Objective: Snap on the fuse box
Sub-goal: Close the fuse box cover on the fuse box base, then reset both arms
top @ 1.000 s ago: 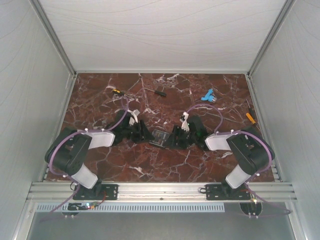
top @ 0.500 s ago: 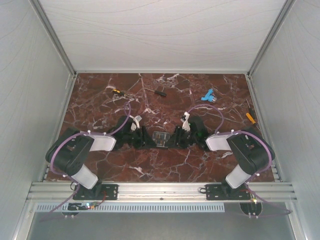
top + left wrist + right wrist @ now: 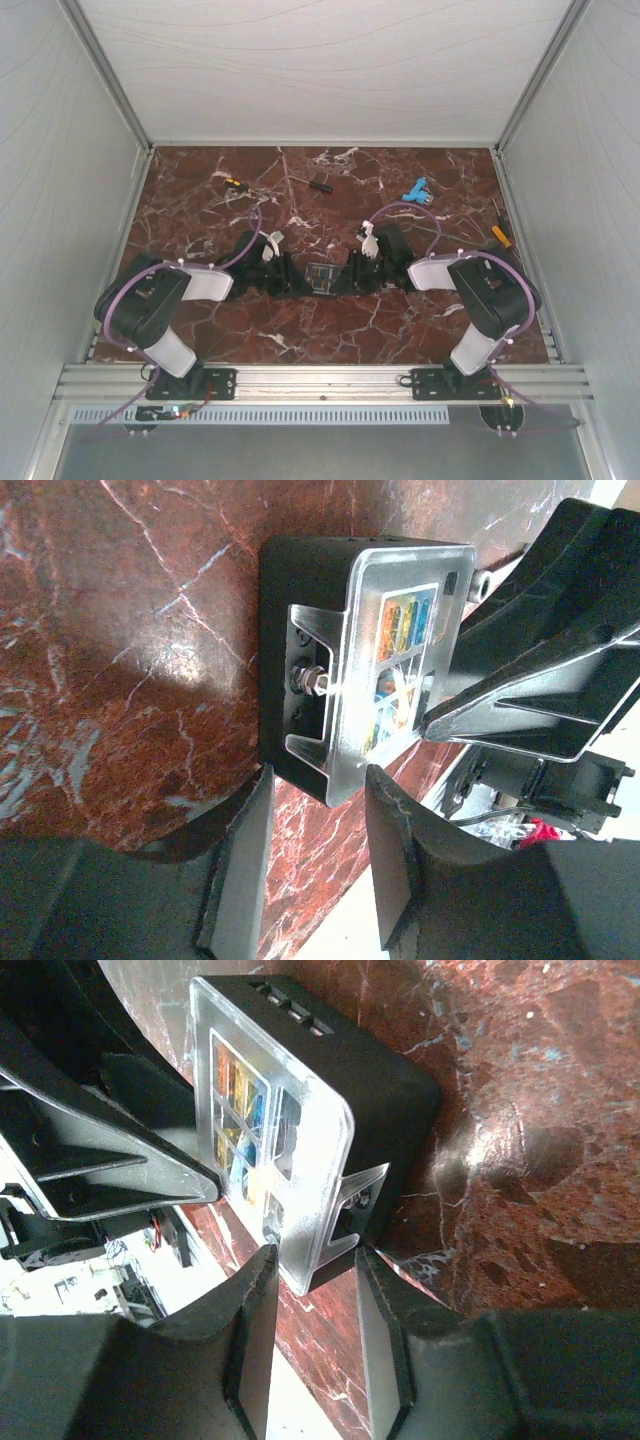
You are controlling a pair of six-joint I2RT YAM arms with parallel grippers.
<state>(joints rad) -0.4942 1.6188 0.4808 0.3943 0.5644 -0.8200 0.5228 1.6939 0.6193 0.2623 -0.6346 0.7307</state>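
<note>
The fuse box [image 3: 320, 277] lies on the marble table between my two grippers. It is a small black box with a clear cover over its coloured fuses. In the left wrist view the box [image 3: 300, 580] wears the cover [image 3: 400, 660], and my left gripper [image 3: 318, 820] pinches its near edge across base and cover with the fingertips. In the right wrist view my right gripper [image 3: 315, 1300] pinches the opposite edge of the box [image 3: 370, 1070] in the same way. From above, the left gripper [image 3: 296, 279] and the right gripper [image 3: 344, 277] meet the box from either side.
At the back of the table lie a yellow-handled screwdriver [image 3: 234, 184], a black screwdriver [image 3: 320, 185] and a blue part [image 3: 415, 190]. An orange-handled tool [image 3: 501, 236] lies by the right wall. White walls close in the table.
My left gripper has stayed at the box. The box has gone from tilted to level between both grippers. The right arm has shifted slightly left.
</note>
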